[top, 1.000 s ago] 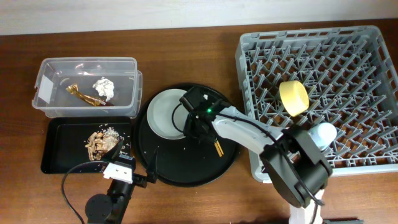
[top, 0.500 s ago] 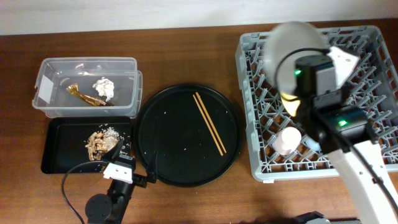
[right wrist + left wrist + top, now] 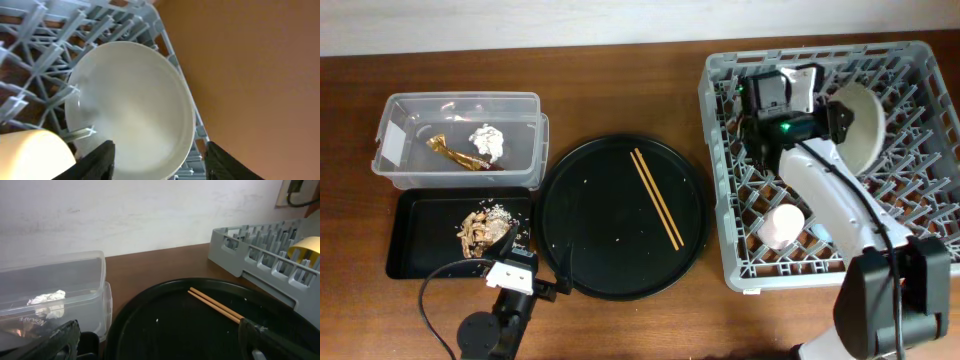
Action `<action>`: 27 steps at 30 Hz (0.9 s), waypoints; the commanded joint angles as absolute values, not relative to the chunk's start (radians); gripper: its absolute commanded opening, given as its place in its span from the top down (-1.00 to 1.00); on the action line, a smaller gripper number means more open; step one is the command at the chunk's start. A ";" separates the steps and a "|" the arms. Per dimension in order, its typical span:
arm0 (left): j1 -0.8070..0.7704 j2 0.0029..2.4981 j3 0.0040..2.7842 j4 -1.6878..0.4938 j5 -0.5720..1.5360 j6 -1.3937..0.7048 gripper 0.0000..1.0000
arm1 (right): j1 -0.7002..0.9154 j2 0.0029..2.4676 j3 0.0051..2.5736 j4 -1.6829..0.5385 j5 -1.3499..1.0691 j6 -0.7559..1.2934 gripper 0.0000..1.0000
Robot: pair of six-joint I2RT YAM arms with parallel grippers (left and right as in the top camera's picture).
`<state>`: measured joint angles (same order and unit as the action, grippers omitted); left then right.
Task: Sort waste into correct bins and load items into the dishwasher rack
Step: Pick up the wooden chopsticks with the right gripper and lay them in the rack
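Observation:
The pale grey plate (image 3: pixel 861 126) stands on edge among the pegs at the back of the grey dishwasher rack (image 3: pixel 920 255). In the right wrist view the plate (image 3: pixel 135 105) faces me. My right gripper (image 3: pixel 832 112) (image 3: pixel 157 165) is open, with a finger at each side of the plate's lower rim. The yellow bowl (image 3: pixel 30 155) (image 3: pixel 307 247) lies beside it. A pink cup (image 3: pixel 782 228) and a light blue cup (image 3: pixel 817 233) sit near the rack's front. Wooden chopsticks (image 3: pixel 657 198) (image 3: pixel 215 305) lie on the round tray. My left gripper (image 3: pixel 512 262) (image 3: pixel 160 345) is open and empty.
The big round black tray (image 3: pixel 590 240) sits in the middle. The clear tub (image 3: pixel 395 145) holds the white tissue (image 3: pixel 488 140) and gold-brown wrapper (image 3: pixel 455 152). The shallow black tray (image 3: pixel 415 250) holds food scraps (image 3: pixel 480 228). A cable loops by the left arm's base.
The right gripper took the plate from the round tray, carried it over the rack, and the plate now stands among the pegs. A pink cup now shows in the rack. The left arm is unmoved.

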<state>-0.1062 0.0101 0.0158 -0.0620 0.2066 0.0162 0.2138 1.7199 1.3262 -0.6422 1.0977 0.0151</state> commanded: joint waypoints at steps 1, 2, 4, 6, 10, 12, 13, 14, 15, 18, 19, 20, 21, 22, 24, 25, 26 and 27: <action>-0.111 0.005 0.009 -0.060 0.214 0.031 -0.99 | 0.402 1.558 1.332 -0.780 0.784 0.085 -0.46; -0.111 0.005 0.009 -0.060 0.214 0.031 -0.99 | 0.458 1.522 1.333 -0.835 0.529 0.175 -0.42; -0.111 0.005 0.009 -0.060 0.214 0.031 -0.99 | 0.523 1.513 1.330 -0.888 0.097 0.311 -0.29; -0.111 0.005 0.009 -0.060 0.214 0.031 -0.99 | 0.581 1.577 1.317 -0.881 -0.087 0.419 -0.14; -0.111 0.005 0.009 -0.060 0.214 0.031 -0.99 | 0.641 1.822 1.316 -0.840 -0.078 0.432 0.17; -0.111 0.005 0.009 -0.060 0.214 0.031 -0.99 | 0.641 1.910 1.316 -0.791 -0.077 0.428 0.18; -0.111 0.005 0.009 -0.060 0.214 0.031 -0.99 | 0.640 1.930 1.316 -0.775 -0.057 0.427 0.18; -0.111 0.005 0.009 -0.060 0.214 0.031 -0.99 | 0.640 1.952 1.316 -0.757 -0.013 0.427 0.18; -0.111 0.005 0.009 -0.060 0.214 0.031 -0.99 | 0.640 1.973 1.316 -0.742 -0.003 0.423 0.18; -0.111 0.005 0.009 -0.060 0.214 0.031 -0.99 | 0.640 2.017 1.314 -0.740 0.041 0.420 0.24; -0.111 0.005 0.009 -0.060 0.214 0.031 -0.99 | 0.640 2.022 1.313 -0.741 0.041 0.416 0.29; -0.111 0.005 0.009 -0.060 0.214 0.031 -0.99 | 0.641 2.027 1.312 -0.744 0.032 0.416 0.37; -0.111 0.005 0.009 -0.060 0.214 0.031 -0.99 | 0.642 2.028 1.312 -0.748 0.004 0.416 0.50; -0.111 0.005 0.009 -0.060 0.214 0.031 -0.99 | 0.642 2.028 1.312 -0.758 -0.050 0.416 0.70; -0.111 0.005 0.009 -0.060 0.214 0.031 -0.99 | 0.640 2.019 1.316 -0.772 -0.134 0.417 0.92; -0.111 0.005 0.009 -0.060 0.214 0.031 -0.99 | 0.628 1.991 1.332 -0.779 -0.172 0.417 0.92; -0.111 0.005 0.009 -0.060 0.214 0.031 -0.99 | 0.617 1.950 1.358 -0.799 -0.176 0.417 0.92; -0.111 0.005 0.009 -0.060 0.214 0.031 -0.99 | 0.598 1.880 1.392 -0.828 -0.174 0.417 0.92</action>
